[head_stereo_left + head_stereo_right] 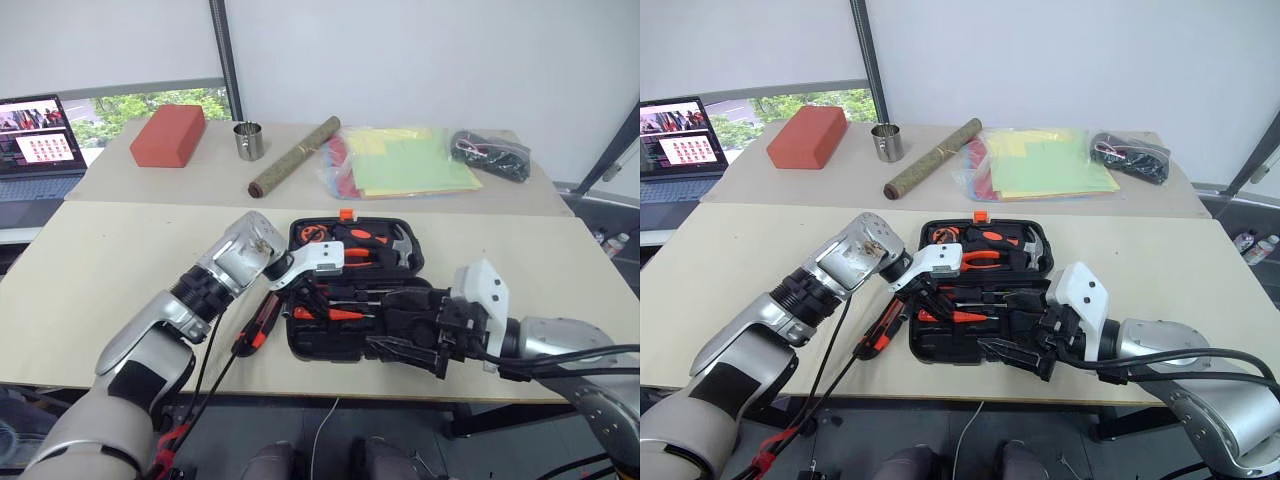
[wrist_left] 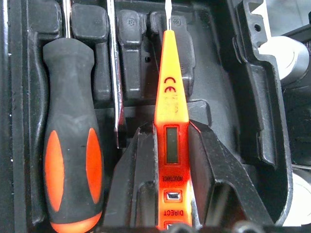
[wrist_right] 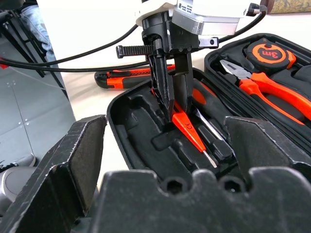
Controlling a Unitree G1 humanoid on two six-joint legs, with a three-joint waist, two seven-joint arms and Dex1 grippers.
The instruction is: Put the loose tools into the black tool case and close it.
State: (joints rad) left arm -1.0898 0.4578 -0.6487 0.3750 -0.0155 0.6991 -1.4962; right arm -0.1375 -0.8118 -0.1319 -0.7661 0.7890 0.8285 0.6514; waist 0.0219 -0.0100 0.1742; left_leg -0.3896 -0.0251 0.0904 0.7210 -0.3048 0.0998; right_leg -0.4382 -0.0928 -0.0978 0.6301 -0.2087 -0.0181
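1. Tool case [image 1: 400, 330] lies open at the table's [image 1: 120, 270] near edge.
2. Left gripper [image 3: 171, 104] pinches the orange tester [image 2: 168, 141] inside the case.
3. Right gripper [image 1: 405, 352], fingers wide, hovers over the case's near-right edge.
4. Utility knife [image 1: 258, 322] lies just left of the case.

This looks like an office or a lab room used for tests. Two plain beige desks [image 1: 120, 290] stand one behind the other before a white wall and a window with green trees outside. On the left an open laptop [image 1: 38, 145] shows a screen with pictures. A red block [image 1: 168, 135], a metal cup [image 1: 249, 141] and coloured paper folders [image 1: 405, 162] lie on the far desk.
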